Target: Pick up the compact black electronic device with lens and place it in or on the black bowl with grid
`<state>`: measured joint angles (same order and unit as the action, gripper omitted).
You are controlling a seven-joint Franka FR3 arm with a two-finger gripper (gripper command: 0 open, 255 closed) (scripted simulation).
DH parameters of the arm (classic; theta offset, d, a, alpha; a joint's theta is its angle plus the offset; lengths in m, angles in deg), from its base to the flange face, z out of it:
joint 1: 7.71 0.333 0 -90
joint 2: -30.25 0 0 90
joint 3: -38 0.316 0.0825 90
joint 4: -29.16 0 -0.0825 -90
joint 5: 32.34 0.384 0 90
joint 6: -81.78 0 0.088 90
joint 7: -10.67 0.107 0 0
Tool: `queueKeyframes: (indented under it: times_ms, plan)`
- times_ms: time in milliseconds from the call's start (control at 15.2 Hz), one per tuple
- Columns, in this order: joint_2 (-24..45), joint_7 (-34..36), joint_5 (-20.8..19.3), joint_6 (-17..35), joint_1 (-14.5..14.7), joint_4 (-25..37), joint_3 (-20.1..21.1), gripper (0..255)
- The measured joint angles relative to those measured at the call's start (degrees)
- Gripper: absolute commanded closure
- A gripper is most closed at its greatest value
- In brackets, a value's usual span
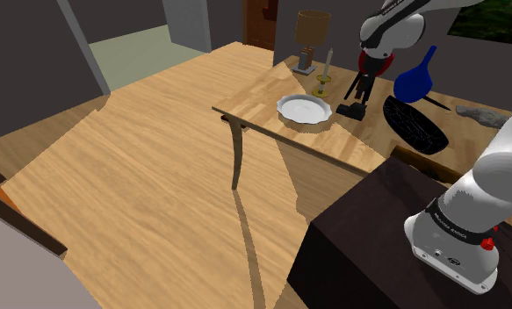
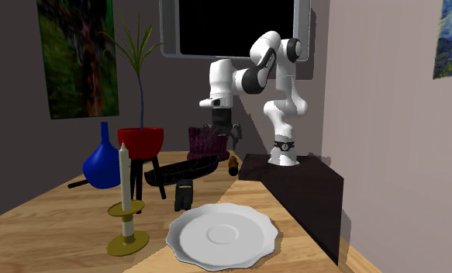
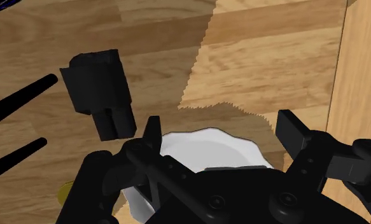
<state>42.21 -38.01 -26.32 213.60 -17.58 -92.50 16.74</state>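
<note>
Step in hand: approach, with the grasp not yet made. The gripper (image 1: 360, 91) hangs in the air above the table (image 1: 350, 149), pointing down, nothing in it. In the wrist view its two fingers (image 3: 153, 132) stand well apart, so the tool is open and empty. The device (image 1: 350, 110), a small black block with a stubby barrel at one end, rests on the table just beside the white plate (image 1: 304, 109), on the plate's bowl side. The bowl (image 1: 414, 127) lies further toward the shoulder view's right, apart from the device, with nothing in it.

The wrist view puts the device off to one side of the fingers, outside the gap between them, with the plate's rim under the hand instead. Judgement: the hand is not yet lined up. The next move calls for a sideways shift to bring the gap over the device body. A wrist turn may be needed so the fingers straddle its narrower faces. Then comes a straight descent and a close. Risk: a finger could come down on top of the device or clip the plate rim.
</note>
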Motion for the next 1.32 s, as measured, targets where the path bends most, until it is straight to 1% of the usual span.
queueKeyframes:
  times_ms: [264, 462, 792, 924, 1056, 1320]
  plan:
    - [8.4, -4.5, 3.0, 0.5, -2.7, 7.2, 0.5, 0]
    - [15.1, -7.7, 5.1, 1.0, -5.4, 12.9, 1.3, 0]
    - [27.7, -11.3, 7.3, -1.1, -10.1, 27.1, 3.0, 0]
    - [31.4, -11.9, 7.6, -2.0, -11.4, 31.7, 3.5, 0]
    - [33.4, -12.2, 7.9, -1.5, -12.0, 33.1, 3.9, 0]
    - [35.4, -12.7, 8.4, 0.2, -12.4, 33.7, 4.4, 0]
